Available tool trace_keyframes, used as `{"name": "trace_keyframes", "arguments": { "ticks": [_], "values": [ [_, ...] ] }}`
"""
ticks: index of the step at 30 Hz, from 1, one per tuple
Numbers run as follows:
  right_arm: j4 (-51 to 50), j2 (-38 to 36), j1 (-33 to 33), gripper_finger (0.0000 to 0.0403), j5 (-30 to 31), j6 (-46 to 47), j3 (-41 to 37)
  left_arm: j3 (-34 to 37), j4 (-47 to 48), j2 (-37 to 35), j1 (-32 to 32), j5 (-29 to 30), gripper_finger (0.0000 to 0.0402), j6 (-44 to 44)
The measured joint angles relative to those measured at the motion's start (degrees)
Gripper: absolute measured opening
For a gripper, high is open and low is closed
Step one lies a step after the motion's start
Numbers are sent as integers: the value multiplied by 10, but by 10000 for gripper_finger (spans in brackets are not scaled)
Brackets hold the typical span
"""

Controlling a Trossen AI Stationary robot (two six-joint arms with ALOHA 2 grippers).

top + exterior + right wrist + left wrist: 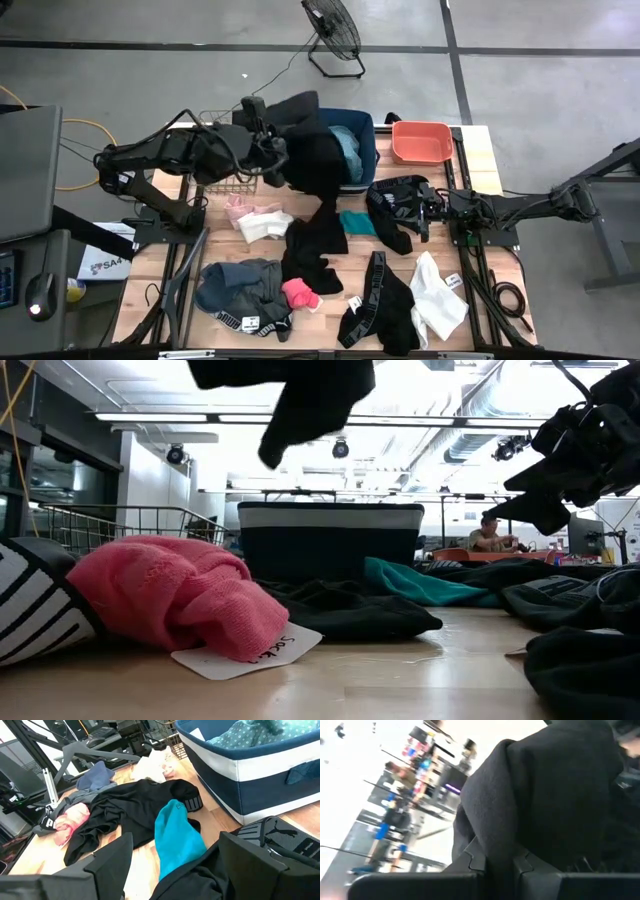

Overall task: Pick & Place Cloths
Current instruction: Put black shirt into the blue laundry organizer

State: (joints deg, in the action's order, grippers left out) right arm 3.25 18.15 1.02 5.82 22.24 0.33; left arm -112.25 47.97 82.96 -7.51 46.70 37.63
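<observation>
My left gripper [272, 150] is raised at the table's far left, beside the blue bin [368, 150], and is shut on a large black cloth [312, 155]. The low view shows that cloth [300, 395] hanging high above the table. Other cloths lie on the table: pale pink and white [258, 220], teal [358, 222], black [315, 248], grey [240, 280], bright pink [300, 293] and white [438, 302]. My right gripper [425, 208] waits open at the right, low over a black cloth with white print [392, 205]; the teal cloth [177, 837] lies ahead between its fingers. My left gripper pinches a bunched fold of the black cloth [495, 845] between its two fingers [472, 862], which point roughly level toward the bin. Several layers rise in a heap past the fingers. The cloth hangs below the gripper with its lower end [275, 455] clear of the table.
A coral tub [420, 142] stands right of the blue bin, which holds a dotted teal cloth [250, 735]. A wire basket [225, 182] sits under the left arm. A black cloth with a white band [378, 312] lies near the front edge. A fan [335, 35] stands on the floor beyond.
</observation>
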Motion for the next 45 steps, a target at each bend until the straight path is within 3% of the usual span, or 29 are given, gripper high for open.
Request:
{"name": "trace_keyframes", "arguments": {
  "ticks": [6,11,16,21,30,34,38,45],
  "values": [
    [0,0,0,287,0,0,0,0,-75,0,0,0,17,62],
    [0,0,0,287,0,0,0,0,-61,-3,6,-41,17,110],
    [0,0,0,287,0,0,0,0,-21,-23,52,-221,17,127],
    [0,0,0,287,0,0,0,0,-6,-43,141,-412,17,110],
    [0,0,0,287,0,0,0,0,16,-60,304,-811,17,55],
    [0,0,0,287,0,0,0,0,23,-60,349,-944,17,47],
    [0,0,0,287,0,0,0,0,24,-60,370,-986,17,37],
    [0,0,0,287,0,0,0,0,10,-60,371,-968,17,21]
  ]
}}
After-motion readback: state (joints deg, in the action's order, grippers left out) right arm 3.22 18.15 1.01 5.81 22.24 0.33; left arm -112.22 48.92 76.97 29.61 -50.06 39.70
